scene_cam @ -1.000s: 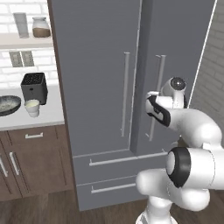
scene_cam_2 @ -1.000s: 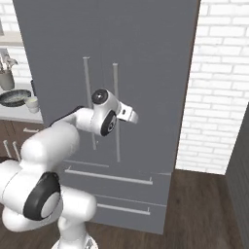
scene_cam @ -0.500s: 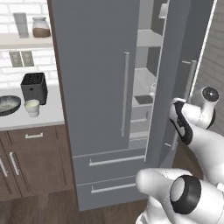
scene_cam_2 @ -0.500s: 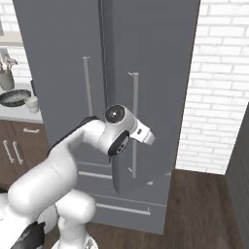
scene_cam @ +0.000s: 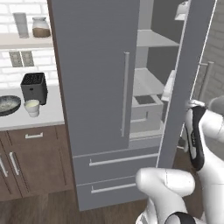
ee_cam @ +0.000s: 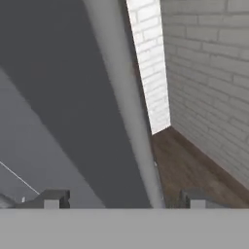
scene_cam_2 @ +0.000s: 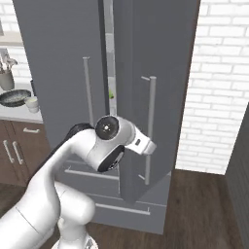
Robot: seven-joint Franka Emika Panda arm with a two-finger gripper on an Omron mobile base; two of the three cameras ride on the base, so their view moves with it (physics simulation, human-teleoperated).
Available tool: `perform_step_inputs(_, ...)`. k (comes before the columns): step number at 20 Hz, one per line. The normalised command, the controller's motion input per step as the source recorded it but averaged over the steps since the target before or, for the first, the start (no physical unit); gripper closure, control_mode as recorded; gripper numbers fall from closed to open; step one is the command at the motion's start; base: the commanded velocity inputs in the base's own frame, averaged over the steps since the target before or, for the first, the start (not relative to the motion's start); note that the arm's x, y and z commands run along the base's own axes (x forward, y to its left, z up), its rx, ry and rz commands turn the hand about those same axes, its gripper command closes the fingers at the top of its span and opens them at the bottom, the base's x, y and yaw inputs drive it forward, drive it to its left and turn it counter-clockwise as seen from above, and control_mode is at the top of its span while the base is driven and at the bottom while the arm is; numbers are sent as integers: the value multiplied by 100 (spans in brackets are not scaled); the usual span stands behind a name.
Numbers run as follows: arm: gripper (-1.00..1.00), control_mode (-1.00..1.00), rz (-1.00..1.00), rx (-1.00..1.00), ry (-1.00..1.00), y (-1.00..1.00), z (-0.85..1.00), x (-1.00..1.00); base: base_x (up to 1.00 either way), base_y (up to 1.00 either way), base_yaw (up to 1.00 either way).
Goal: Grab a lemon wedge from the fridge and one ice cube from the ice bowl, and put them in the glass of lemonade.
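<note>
Fridge (scene_cam: 94, 78) right door swung open
The pincer (ee_cam: 119, 198) stands apart, its tips straddling the door's handle (ee_cam: 127, 104) without clamping it (shelves bare to the left base view). On the surface (scene_cam: 48, 116) at 9 o'clock, the ice bowl (scene_cam: 8, 105) sits just beside the lemonade (scene_cam: 32, 107).

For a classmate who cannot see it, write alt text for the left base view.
The fridge stands with its right door swung open, showing pale shelves and a drawer inside. To its left, a counter holds the ice bowl, the glass of lemonade and a black toaster. The robot's white arm rises at lower right.
</note>
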Motion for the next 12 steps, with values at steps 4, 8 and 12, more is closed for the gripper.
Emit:
perform_step_inputs(4, -100, -100, 2, -13, -9, 86, 85, -66, 0, 0, 0)
perform_step_inputs(8, -100, -100, 0, -22, 4, 100, 90, -6, 0, 0, 0)
perform_step_inputs(12, -100, -100, -3, -24, 17, 99, 78, 28, 0, 0, 0)
